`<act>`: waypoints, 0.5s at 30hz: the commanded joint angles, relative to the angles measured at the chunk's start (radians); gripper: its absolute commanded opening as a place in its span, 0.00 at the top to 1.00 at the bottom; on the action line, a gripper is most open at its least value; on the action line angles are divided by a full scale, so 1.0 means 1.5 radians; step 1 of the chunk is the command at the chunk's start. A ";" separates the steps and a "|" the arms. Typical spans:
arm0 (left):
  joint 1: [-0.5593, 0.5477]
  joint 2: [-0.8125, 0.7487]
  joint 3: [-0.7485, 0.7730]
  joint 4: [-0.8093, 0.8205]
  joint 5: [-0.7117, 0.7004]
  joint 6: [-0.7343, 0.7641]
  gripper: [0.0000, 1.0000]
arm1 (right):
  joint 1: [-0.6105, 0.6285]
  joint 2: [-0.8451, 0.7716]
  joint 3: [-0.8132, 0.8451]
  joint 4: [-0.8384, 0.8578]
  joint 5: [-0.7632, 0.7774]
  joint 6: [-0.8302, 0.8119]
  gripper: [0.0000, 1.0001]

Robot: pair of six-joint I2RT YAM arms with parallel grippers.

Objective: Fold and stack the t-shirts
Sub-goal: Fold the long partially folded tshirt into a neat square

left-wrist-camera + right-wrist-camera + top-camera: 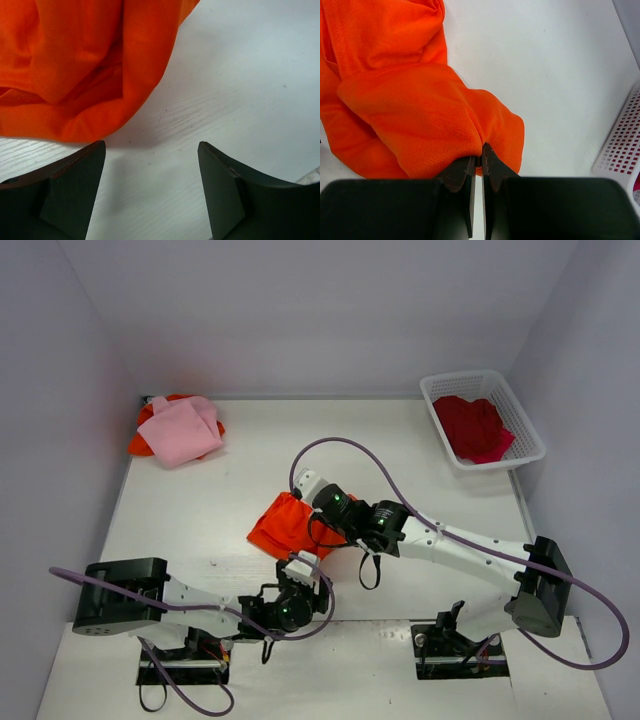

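Bright orange t-shirt (283, 527): a bunched heap on the white table (420, 480), well left of the white plastic lattice basket (526, 426) and nearer the arm bases.
Its axis: the heap is a little wider across the table than deep; which way collar or hem points, I cannot tell.
Right gripper (478, 161): fingers pressed together, pinching a fold at the heap's edge on the basket side; the cloth puckers where it meets the tips.
Left gripper (151, 150): jaws well apart with bare table between them, holding nothing; the tips stand just short of the heap's near edge, not touching it.
Deep crimson t-shirt (472, 427): crumpled inside the basket.
Pale pink t-shirt (182, 430): folded, far left of the basket at about the same depth, lying on a piece of orange cloth (140, 444) that shows at its left edge.
Basket in the right wrist view (620, 145): at the frame's right edge, well apart from the heap.
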 commanded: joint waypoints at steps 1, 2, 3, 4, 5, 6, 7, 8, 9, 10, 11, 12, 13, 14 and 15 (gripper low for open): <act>-0.003 0.017 0.000 0.078 -0.024 0.007 0.33 | -0.004 -0.016 0.034 0.021 0.011 -0.002 1.00; -0.003 0.022 0.000 0.083 -0.024 0.007 0.35 | -0.003 -0.016 0.033 0.021 0.012 -0.002 1.00; -0.003 0.031 0.001 0.090 -0.024 0.008 0.37 | -0.004 -0.017 0.032 0.021 0.012 -0.002 1.00; -0.003 0.035 0.001 0.093 -0.028 0.009 0.43 | -0.004 -0.017 0.032 0.021 0.012 -0.002 1.00; -0.003 0.038 0.000 0.096 -0.031 0.012 0.46 | -0.004 -0.020 0.031 0.021 0.012 -0.002 1.00; -0.003 0.045 0.000 0.105 -0.035 0.014 0.48 | -0.004 -0.021 0.029 0.020 0.013 -0.002 1.00; -0.003 0.050 -0.002 0.112 -0.042 0.021 0.52 | -0.003 -0.023 0.028 0.020 0.013 -0.001 1.00; -0.003 0.058 -0.004 0.128 -0.045 0.027 0.54 | -0.004 -0.023 0.025 0.019 0.013 -0.001 1.00; -0.003 0.062 -0.004 0.134 -0.052 0.031 0.58 | -0.003 -0.026 0.024 0.019 0.012 0.001 1.00; -0.003 0.066 -0.004 0.137 -0.055 0.033 0.59 | -0.004 -0.028 0.022 0.019 0.011 0.001 1.00; -0.003 0.076 -0.005 0.147 -0.061 0.034 0.61 | -0.004 -0.028 0.018 0.019 0.013 0.002 1.00; -0.003 0.083 -0.005 0.154 -0.063 0.034 0.64 | -0.003 -0.028 0.017 0.019 0.013 0.003 1.00; -0.003 0.089 -0.005 0.160 -0.066 0.034 0.68 | -0.004 -0.030 0.015 0.019 0.013 0.003 1.00; -0.003 0.102 -0.004 0.171 -0.066 0.034 0.71 | -0.004 -0.029 0.014 0.019 0.013 0.004 1.00; -0.004 0.109 -0.003 0.176 -0.067 0.035 0.74 | -0.004 -0.029 0.011 0.019 0.013 0.004 1.00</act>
